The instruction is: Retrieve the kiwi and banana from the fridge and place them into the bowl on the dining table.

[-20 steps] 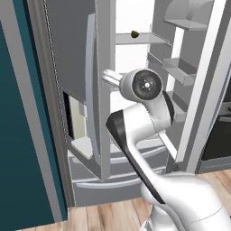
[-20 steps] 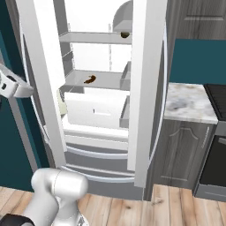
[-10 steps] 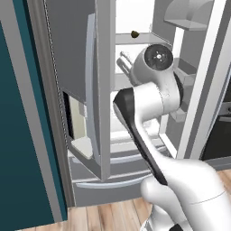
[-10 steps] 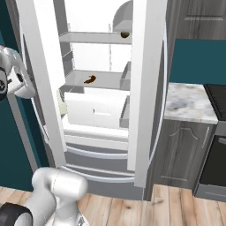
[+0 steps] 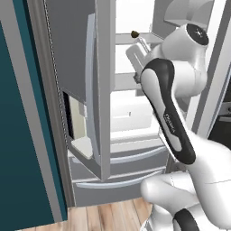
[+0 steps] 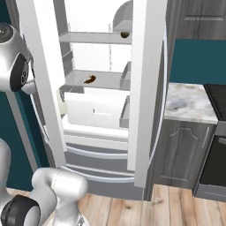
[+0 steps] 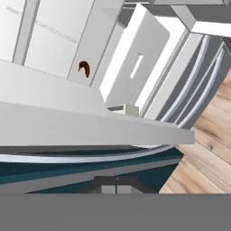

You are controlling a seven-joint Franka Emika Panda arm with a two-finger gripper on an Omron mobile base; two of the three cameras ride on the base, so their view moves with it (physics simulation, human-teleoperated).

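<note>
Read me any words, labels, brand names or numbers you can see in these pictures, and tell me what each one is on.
Pale lettering runs along the dark cover of the robot's forearm in the left base view: too small and blurred to read.
No other text shows: none on the fridge, its shelves, drawers or the counter.

A home kitchen is shown: an open fridge [image 6: 101, 106], a marble counter [image 6: 187, 102], grey cabinets [image 6: 178, 150], wood floor [image 6: 176, 207].
</note>
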